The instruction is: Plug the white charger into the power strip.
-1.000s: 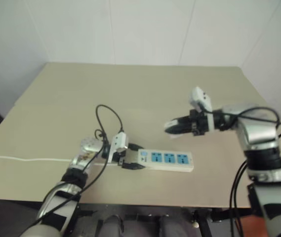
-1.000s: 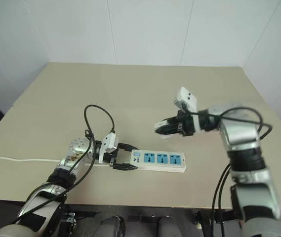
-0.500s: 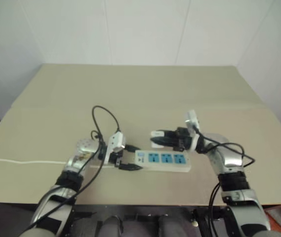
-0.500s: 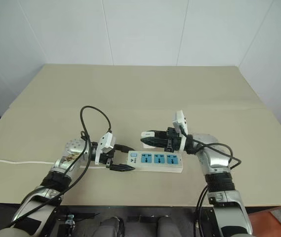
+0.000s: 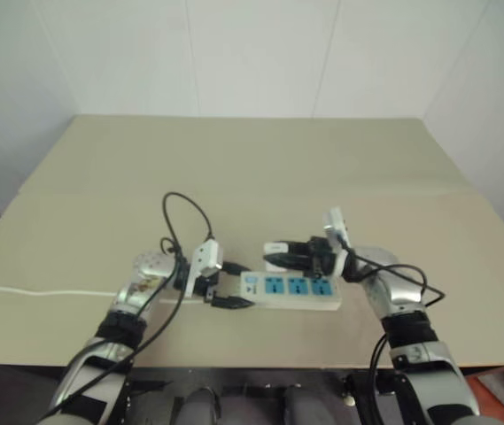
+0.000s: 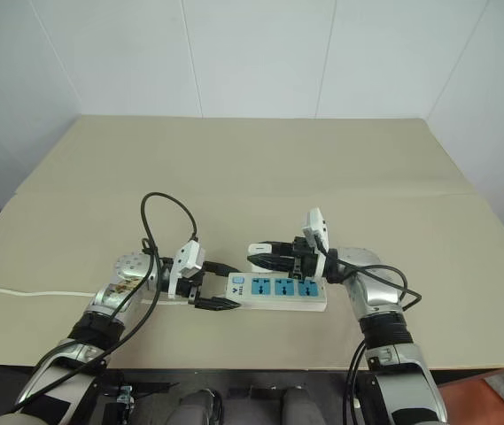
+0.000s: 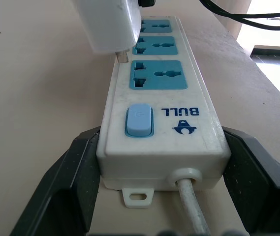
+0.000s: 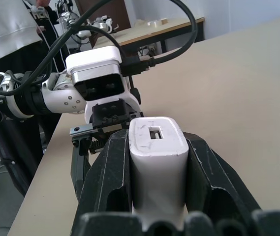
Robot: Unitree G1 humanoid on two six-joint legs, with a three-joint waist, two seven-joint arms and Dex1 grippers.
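Lying flat near the front edge of the beige table (image 6: pixel 234 159): the long white power strip with three blue sockets (image 6: pixel 278 289). Clamped around its switch end, black fingers on either long side: the left gripper (image 6: pixel 215 284). Seen from the left wrist, a prong of the small white boxy charger (image 7: pixel 108 24) hanging just over the strip's edge beside the nearest socket. Seen from the right wrist, the right gripper (image 8: pixel 157 162) squeezed tight on that charger.

Head views overhead, wrist views close, sharing white charger (image 6: pixel 278 289)
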